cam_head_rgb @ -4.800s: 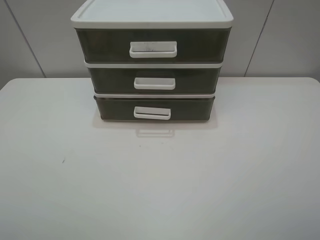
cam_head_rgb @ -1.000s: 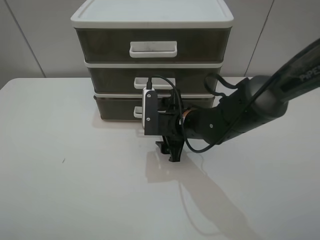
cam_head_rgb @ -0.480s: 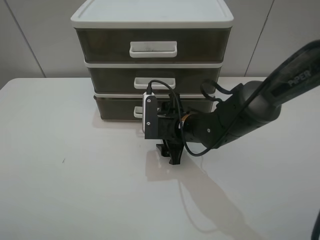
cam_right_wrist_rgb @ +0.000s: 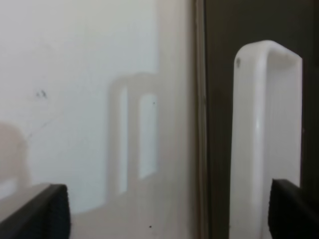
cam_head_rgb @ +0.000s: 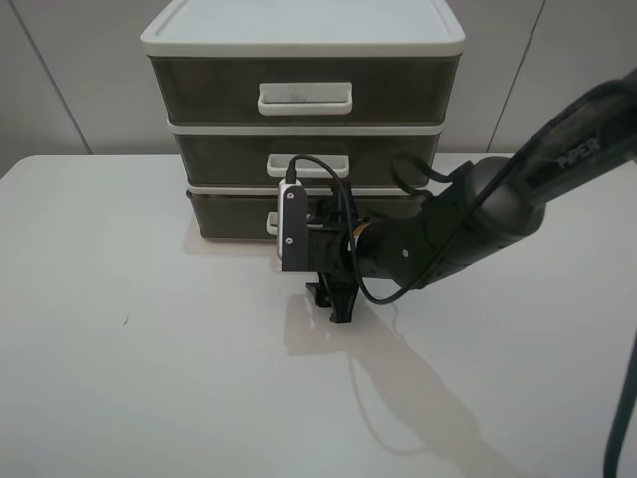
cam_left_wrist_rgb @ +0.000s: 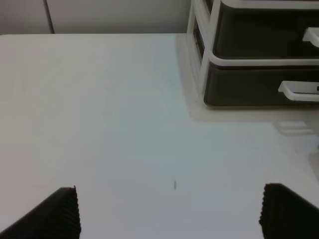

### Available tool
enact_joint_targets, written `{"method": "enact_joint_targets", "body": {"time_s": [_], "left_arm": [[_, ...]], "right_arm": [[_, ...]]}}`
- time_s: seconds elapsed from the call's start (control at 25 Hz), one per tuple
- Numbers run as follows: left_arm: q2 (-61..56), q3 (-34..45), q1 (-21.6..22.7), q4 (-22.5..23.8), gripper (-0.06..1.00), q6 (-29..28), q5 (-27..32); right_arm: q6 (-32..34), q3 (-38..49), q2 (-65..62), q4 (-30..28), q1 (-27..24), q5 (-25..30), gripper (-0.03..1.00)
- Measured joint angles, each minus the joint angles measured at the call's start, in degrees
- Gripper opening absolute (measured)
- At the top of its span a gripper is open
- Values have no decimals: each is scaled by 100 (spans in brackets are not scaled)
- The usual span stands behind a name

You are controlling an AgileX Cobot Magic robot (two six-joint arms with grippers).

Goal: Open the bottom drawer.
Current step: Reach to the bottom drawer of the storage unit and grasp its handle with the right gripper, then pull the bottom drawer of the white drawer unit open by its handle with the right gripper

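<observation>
The white-framed cabinet [cam_head_rgb: 299,40] stands at the back of the table with three smoky brown drawers. The bottom drawer [cam_head_rgb: 227,214] is shut; its white loop handle [cam_head_rgb: 271,225] is mostly hidden behind my right gripper [cam_head_rgb: 329,287]. That gripper is rolled on its side, open and empty, close in front of the handle. In the right wrist view the handle [cam_right_wrist_rgb: 266,129] stands in the right of the frame on the dark drawer front [cam_right_wrist_rgb: 219,99], one fingertip [cam_right_wrist_rgb: 294,209] before it, the other over the table. My left gripper [cam_left_wrist_rgb: 172,214] is open over the table, left of the bottom drawer [cam_left_wrist_rgb: 239,84].
The middle drawer [cam_head_rgb: 224,157] and top drawer [cam_head_rgb: 204,90] are shut above it. The white table [cam_head_rgb: 149,349] stretches in front and to both sides. My right arm [cam_head_rgb: 478,214] crosses in from the right, with a cable looping over it. A grey wall stands behind.
My right arm, absent from the oldest frame, now stands before the bottom drawer. Over the last second its gripper has shifted slightly left and nearer the handle. All drawers stay shut.
</observation>
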Motion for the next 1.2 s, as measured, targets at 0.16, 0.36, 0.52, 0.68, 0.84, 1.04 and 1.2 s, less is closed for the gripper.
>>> {"method": "enact_joint_targets", "body": {"time_s": [0.16, 0.36, 0.52, 0.68, 0.84, 1.04, 1.2], "left_arm": [[0, 0, 0, 0, 74, 0, 0], [0, 0, 0, 0, 74, 0, 0], [0, 0, 0, 0, 74, 0, 0], [0, 0, 0, 0, 74, 0, 0], [0, 0, 0, 0, 74, 0, 0], [0, 0, 0, 0, 74, 0, 0], [0, 0, 0, 0, 74, 0, 0]], "right_arm": [[0, 0, 1, 4, 0, -2, 63], [0, -36, 1, 48, -5, -156, 31], [0, -36, 1, 72, -5, -229, 10], [5, -36, 1, 77, -5, -229, 10], [5, -36, -23, 79, -5, -172, 10], [23, -36, -203, 103, -5, 266, 10], [23, -43, -363, 129, 39, 710, 10]]}}
